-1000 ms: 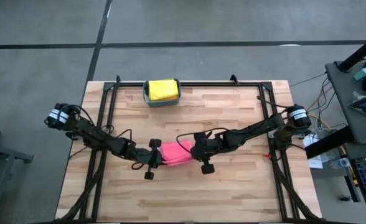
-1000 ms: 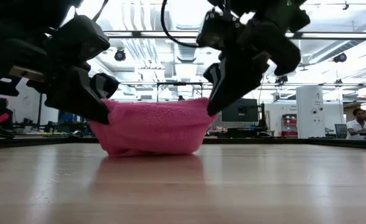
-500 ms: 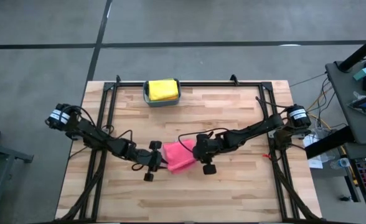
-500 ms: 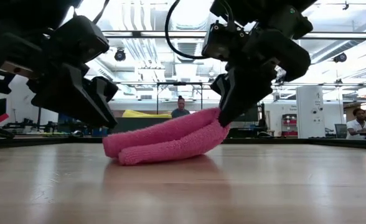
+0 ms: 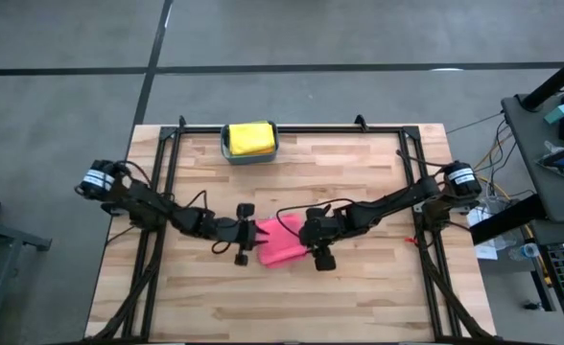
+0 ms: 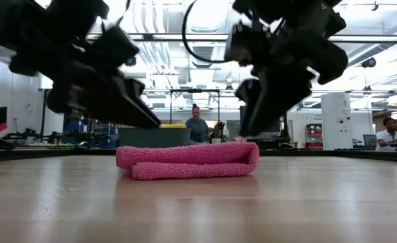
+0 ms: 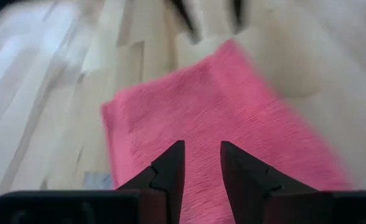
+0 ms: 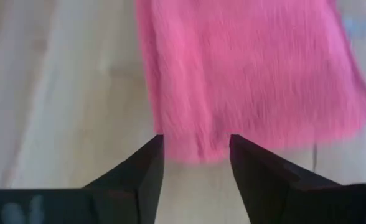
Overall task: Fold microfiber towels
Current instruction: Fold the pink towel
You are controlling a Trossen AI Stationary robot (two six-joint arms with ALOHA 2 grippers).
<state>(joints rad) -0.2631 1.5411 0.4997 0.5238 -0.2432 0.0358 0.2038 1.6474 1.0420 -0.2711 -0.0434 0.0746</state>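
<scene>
A pink microfiber towel point(image 5: 280, 243) lies folded flat on the wooden table's middle point(image 6: 188, 160), both layers resting on the wood. My left gripper point(image 5: 254, 233) stands open at its left end, with its fingertips point(image 6: 154, 123) above the cloth; in the left wrist view the pink towel point(image 7: 214, 106) lies beyond its fingers. My right gripper point(image 5: 300, 238) stands open over the towel's right end point(image 6: 251, 150), and the towel's edge point(image 8: 198, 149) shows between its fingers. A yellow towel point(image 5: 250, 137) lies in the teal bin point(image 5: 226, 146) at the far edge.
Black frame rails point(image 5: 167, 172) run along the table's left, right and far sides. The teal bin stands at the far edge, left of centre. Bare wood point(image 5: 282, 297) stretches between the towel and the near edge. A person point(image 6: 197, 125) shows far behind the table.
The pink towel hung as a sagging sling between both grippers. My left gripper let go first, and the towel's left end dropped onto the wood. Then my right gripper let go and the right end fell, so the towel lies folded flat. My left gripper turned and moved toward the towel.
</scene>
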